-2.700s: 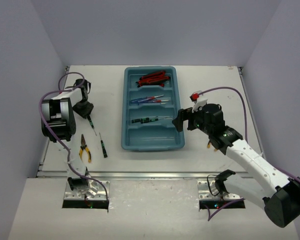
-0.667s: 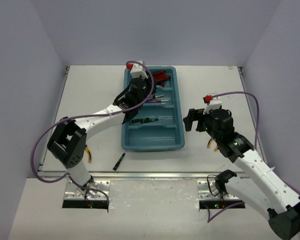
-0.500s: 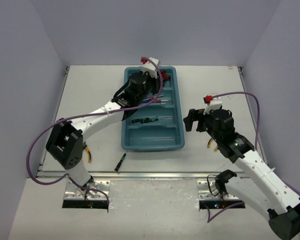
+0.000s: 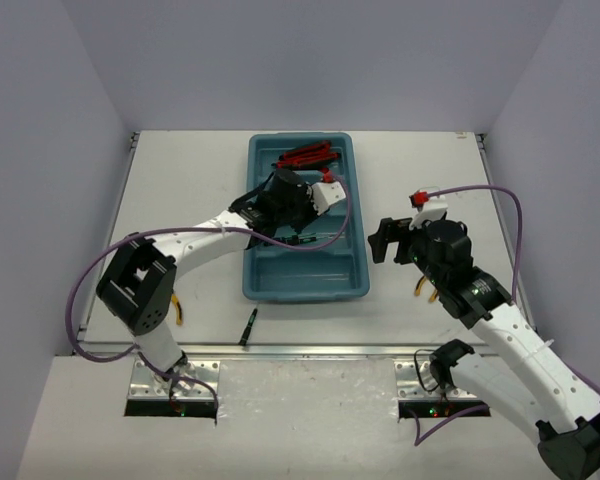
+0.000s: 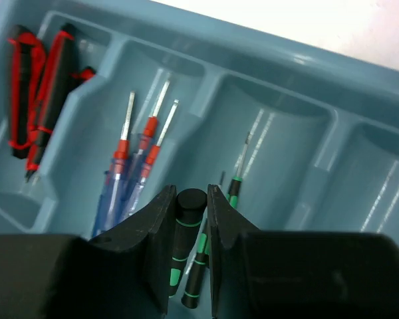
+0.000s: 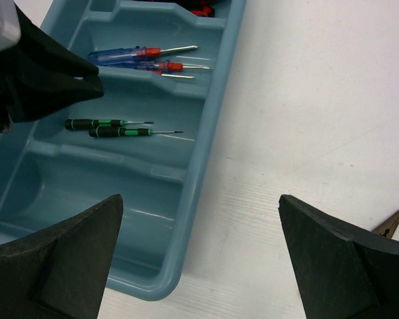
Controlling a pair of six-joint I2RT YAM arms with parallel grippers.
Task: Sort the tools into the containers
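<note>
Left end effector (image 5: pixel 189 201) clenched on thin black-green screwdriver (image 5: pixel 188 214). Its long axis runs across the fingers, butt cap at fingertips, above tray (image 5: pixel 359 80) compartment holding matching screwdrivers. Right end effector (image 6: pixel 198 199) spread wide beside the tray.

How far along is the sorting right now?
Done: utility knives in the far compartment of the tray, blue-red screwdrivers in the second, two black-green screwdrivers in the third. In hand: left tool shut on a third black-green screwdriver over the tray. Left: a fourth black-green screwdriver on the table, yellow pliers by the left arm, another pair by the right; right tool open, empty.
</note>
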